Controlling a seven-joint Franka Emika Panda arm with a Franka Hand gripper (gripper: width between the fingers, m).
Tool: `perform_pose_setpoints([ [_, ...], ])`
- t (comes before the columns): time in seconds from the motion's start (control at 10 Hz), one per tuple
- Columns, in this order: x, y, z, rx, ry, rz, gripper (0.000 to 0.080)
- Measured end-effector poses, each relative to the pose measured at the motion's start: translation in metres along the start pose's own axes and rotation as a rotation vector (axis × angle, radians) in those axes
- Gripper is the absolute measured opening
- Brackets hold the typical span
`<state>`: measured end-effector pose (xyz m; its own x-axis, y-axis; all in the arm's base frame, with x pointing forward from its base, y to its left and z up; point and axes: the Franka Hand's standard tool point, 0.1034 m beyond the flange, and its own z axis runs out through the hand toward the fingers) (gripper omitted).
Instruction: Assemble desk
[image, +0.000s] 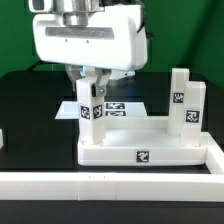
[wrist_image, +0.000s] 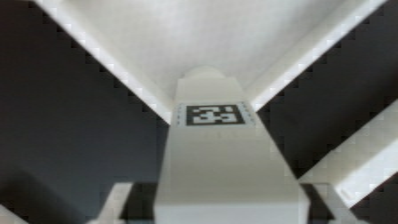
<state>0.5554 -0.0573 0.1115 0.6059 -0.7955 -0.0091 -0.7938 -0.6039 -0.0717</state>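
A Franka arm's tool (image: 90, 82) grips a short white block leg (image: 88, 118) near its top, jaws drawn in narrow on either side of it, and holds it upright over the exterior view's left corner of the desk slab (image: 140, 152), which lies flat on the black bench (image: 30, 110) with its underside up. The upright hold appears chosen so the leg's foot meets its seat in the slab squarely; whether the leg is already seated or only resting on the slab cannot be told from either view. Two further legs (image: 184, 104) stand upright on the slab at the exterior view's right, close together, their square tags facing the camera, which suggests that side is already fitted. The slab sits pressed against the long white rail (image: 110, 186) that runs along the front and turns up the exterior view's right, a likely stop that keeps the slab from sliding while legs are worked in. The marker board (image: 112, 106) lies flat on the bench behind the slab, carrying only its tags. In the wrist view the held leg (wrist_image: 217, 150) fills the centre, its tag uppermost, with the fingertips (wrist_image: 118, 205) at either side and the slab's pale surface beyond. No box, tray or bin is in sight; the slab's raised rim holds nothing but the legs standing on it. A fourth leg is not clearly seen.
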Motion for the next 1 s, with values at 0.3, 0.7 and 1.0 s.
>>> perform_pose_setpoints([
  [0.3, -0.0009, -0.0001, 0.0007, 0.005, -0.006, 0.294, 0.0289],
  [0.7, -0.0021, -0.0015, 0.0012, 0.010, -0.013, 0.528, 0.0290],
  [1.0, -0.0021, -0.0014, 0.0016, 0.012, -0.013, 0.464, 0.0460],
])
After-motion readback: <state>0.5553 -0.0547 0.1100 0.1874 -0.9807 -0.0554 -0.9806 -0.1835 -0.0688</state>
